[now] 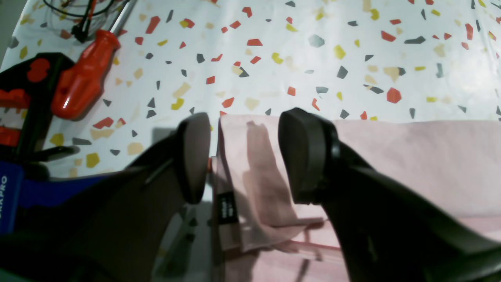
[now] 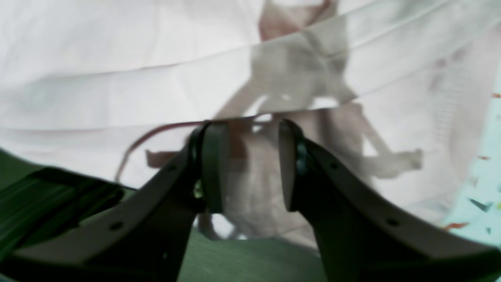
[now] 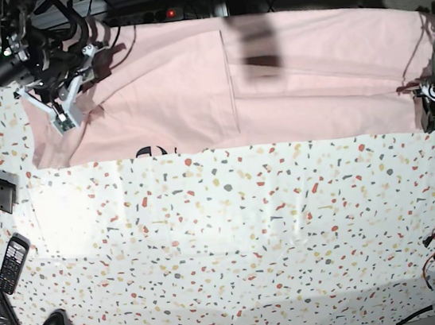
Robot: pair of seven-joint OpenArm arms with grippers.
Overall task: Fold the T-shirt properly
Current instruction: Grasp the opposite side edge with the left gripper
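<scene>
Both tools stand open, holding nothing: the left tool (image 1: 244, 156) straddles the T-shirt's (image 3: 287, 81) corner near a red screwdriver (image 1: 84, 76), the right tool (image 2: 250, 166) hovers over pink cloth. That shirt lies folded along the speckled table's (image 3: 236, 240) far edge.

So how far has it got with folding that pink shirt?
Partly there. The T-shirt lies as a long band along the table's far edge, already doubled over, with a bit of black lettering peeking out. Right now the left gripper is open over one end of the shirt, by its black label, and the right gripper is open above the other end. Neither grips yet. Folding the band into a compact stack remains.
</scene>
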